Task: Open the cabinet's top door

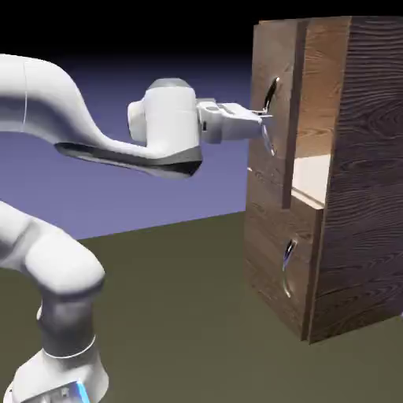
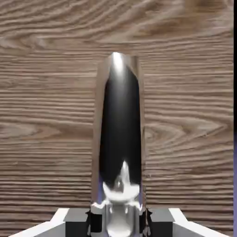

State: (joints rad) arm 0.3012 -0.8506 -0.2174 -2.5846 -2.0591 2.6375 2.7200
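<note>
My claw (image 1: 263, 118) is level, pointing right, and pinched on the long curved silvery handle (image 1: 270, 118) of the top door (image 1: 271, 118). In the hand view the claw (image 2: 119, 221) has one grey fingertip (image 2: 76, 221) on each side of the handle (image 2: 119, 134), which stands between them as a tall, dark, mirror-like bar, with the door's wood grain (image 2: 46, 115) filling the rest of the picture behind it. The top door is directly beyond my fingertips, on the upper front of the cabinet (image 1: 362, 181), at the right of the scene. Its near edge stands proud of the cabinet front, and a pale inner shelf (image 1: 311, 177) shows in the gap. Below it is the shorter door (image 1: 279, 271) with a smaller handle (image 1: 288, 256), well under my claw. The cabinet stands on the dark table (image 1: 181, 307).
</note>
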